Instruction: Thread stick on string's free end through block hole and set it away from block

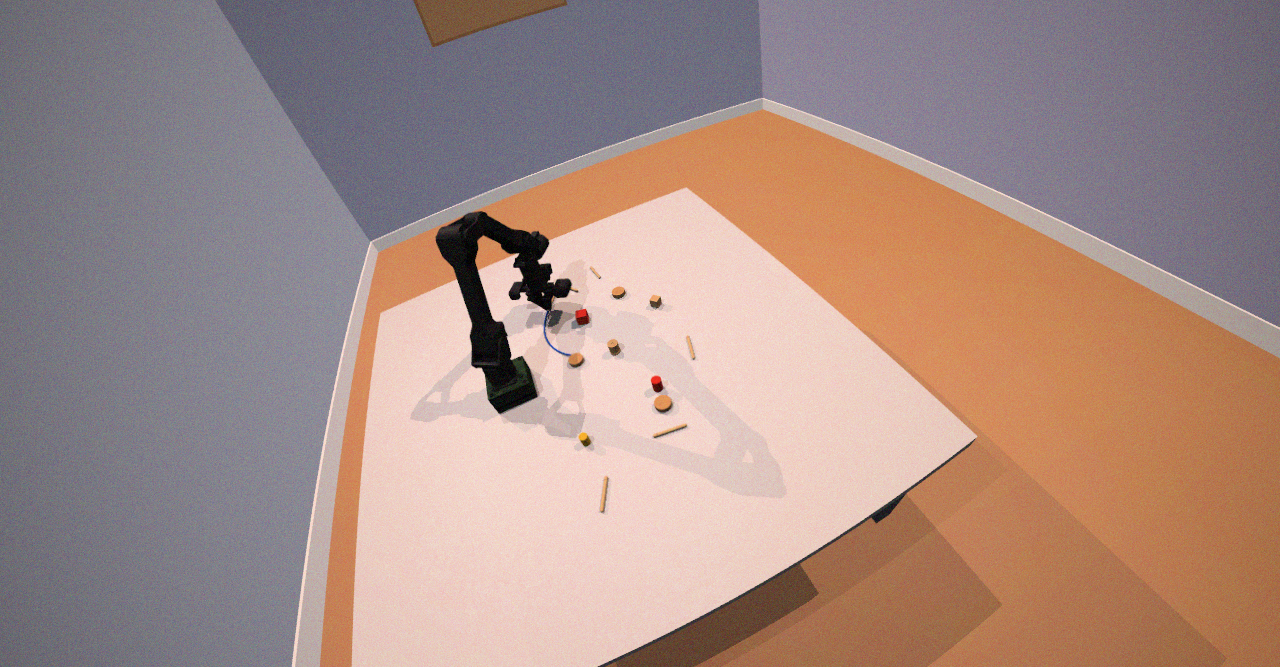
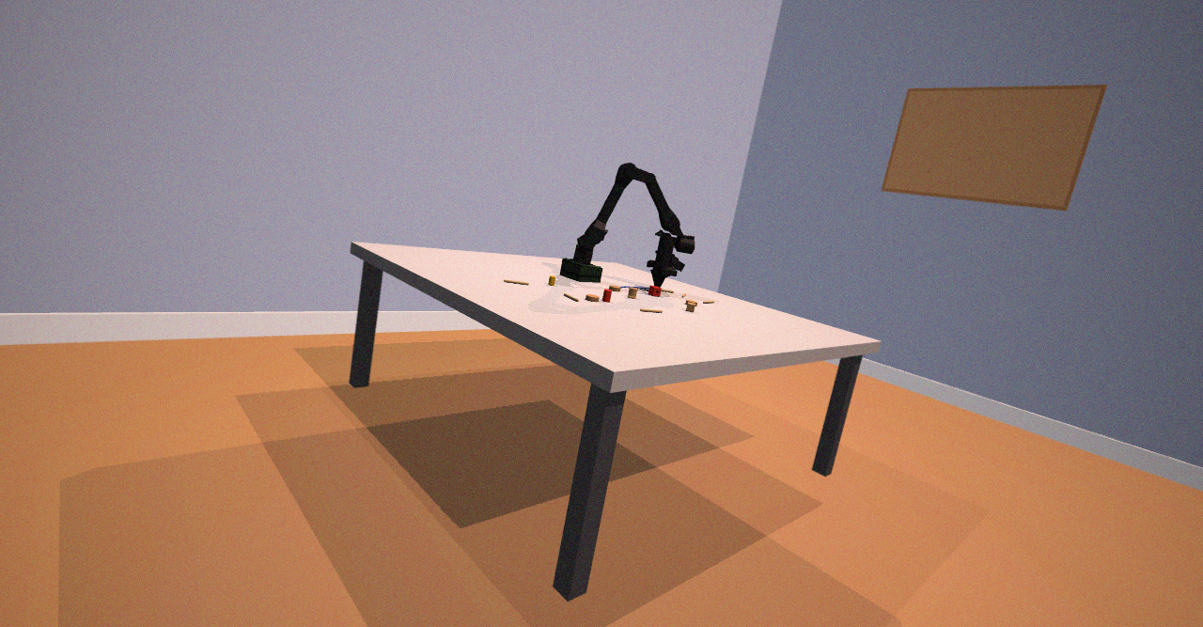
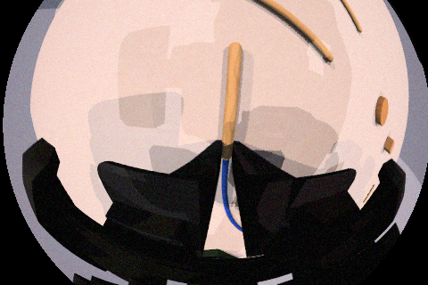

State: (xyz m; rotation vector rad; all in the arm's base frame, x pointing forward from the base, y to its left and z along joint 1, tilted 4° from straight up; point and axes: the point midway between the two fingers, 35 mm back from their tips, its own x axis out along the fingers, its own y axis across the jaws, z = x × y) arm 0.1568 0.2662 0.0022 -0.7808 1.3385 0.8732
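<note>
Gripper pinching the stringed stick

The gripper (image 3: 226, 150) is pressed onto the thin wooden stick (image 3: 231, 92) at its string end, so the stick juts ahead of the fingertips, seemingly for threading, while the blue string (image 3: 228, 202) trails back beneath the hand.

Table (image 1: 501, 573): pale, square, set on an orange floor near a wall corner.
Arm base (image 1: 526, 393): dark green, towards the far left of the table.
Gripper (image 1: 554, 315): low over the table, just left of the red block (image 1: 581, 315); jaws too small to judge.
String (image 1: 547, 339): blue, curving from under the gripper to a round button (image 1: 575, 359).
Loose sticks: one nearest (image 1: 603, 493), one mid-table (image 1: 669, 430), one right (image 1: 690, 346), one far (image 1: 594, 272).
Small objects: red cylinder (image 1: 657, 383), flat disc (image 1: 662, 402), yellow piece (image 1: 583, 438).
</note>
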